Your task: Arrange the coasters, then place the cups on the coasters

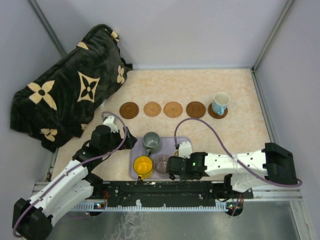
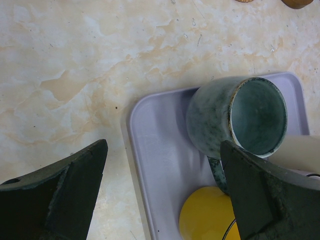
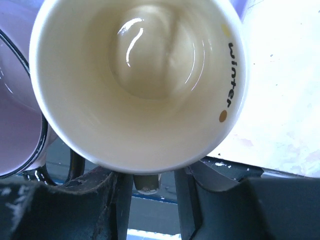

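roughly, reading the top view from the left: a dark blanket (image 1: 70,90) with tan flower marks lies bunched at upper left, partly off the table (image 1: 240,90).

left gripper (image 2: 162,200), lower left of centre: spread wide and holding nothing. in its wrist view one of the fingers (image 2: 65,200) is over bare table and the other over the lavender tray (image 2: 160,150), so the jaws straddle the tray's left edge.

five coasters (image 1: 129,110) lie in a row across mid frame. the four on the left are bare.

on the tray, lower centre:
- grey-green cup (image 1: 151,141) at upper left, mouth up
- yellow cup (image 1: 143,166) at lower left
- purple-grey cup (image 1: 161,163) just right of the yellow one
- cream cup (image 3: 135,75) on the right side, mostly hidden under the arm in the top view

right gripper (image 3: 152,200): narrowly parted, with the cream cup's handle (image 3: 145,185) between the fingers. a gap shows on the handle's right side, so it is not clamped. the word "winter" is printed inside the rim.

light blue cup (image 1: 220,103) stands on the rightmost coaster, right of centre.
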Tool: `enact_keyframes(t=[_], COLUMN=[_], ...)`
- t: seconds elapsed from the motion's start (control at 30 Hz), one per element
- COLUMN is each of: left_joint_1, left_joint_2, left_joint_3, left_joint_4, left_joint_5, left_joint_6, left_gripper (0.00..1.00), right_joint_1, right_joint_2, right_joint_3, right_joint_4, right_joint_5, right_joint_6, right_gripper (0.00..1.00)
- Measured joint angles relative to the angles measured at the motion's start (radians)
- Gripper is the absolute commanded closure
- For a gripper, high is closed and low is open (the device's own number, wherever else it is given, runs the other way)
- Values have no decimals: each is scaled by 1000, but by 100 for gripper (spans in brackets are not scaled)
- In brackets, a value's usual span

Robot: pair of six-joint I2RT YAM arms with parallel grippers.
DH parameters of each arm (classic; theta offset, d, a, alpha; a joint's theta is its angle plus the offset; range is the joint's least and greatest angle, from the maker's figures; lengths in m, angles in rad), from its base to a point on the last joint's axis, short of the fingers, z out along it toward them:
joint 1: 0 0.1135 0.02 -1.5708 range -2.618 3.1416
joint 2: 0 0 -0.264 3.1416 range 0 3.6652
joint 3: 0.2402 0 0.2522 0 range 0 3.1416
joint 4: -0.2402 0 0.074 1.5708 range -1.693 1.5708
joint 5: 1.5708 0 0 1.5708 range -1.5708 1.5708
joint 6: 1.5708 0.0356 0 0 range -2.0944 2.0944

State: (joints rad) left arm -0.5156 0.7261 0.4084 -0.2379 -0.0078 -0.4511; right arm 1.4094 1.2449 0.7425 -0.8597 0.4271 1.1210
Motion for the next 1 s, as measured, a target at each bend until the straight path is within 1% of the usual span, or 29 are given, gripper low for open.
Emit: enact_keyframes(t=[0.13,0.23,0.37,0.4,0.43,0.77,0.87,1.0], left_joint_1=[0,0,0,0,0,0,0,0], left_joint_2=[0,0,0,0,0,0,0,0], left_joint_3=[0,0,0,0,0,0,0,0], left_joint_4=[0,0,0,0,0,0,2,8], left_joint_5=[0,0,0,0,0,0,0,0], left_joint_6=[0,0,0,0,0,0,-1,-1], left_gripper=[0,0,0,0,0,0,0,0], right_joint_1=[5,8,9,9,9,11,11,11], right_joint_2=[-19,-26,-29,-29,-29,-28,-23,-8], right_joint_3=[0,0,-2,-3,-3,-2,4,61], right_joint_4=[3,3,5,9,6,-5,-27,-79], right_joint_5=[28,43,55,63,71,94,120,191], right_joint_6=[16,29,42,44,50,42,24,-5], right_gripper=[67,72,88,98,100,100,100,100])
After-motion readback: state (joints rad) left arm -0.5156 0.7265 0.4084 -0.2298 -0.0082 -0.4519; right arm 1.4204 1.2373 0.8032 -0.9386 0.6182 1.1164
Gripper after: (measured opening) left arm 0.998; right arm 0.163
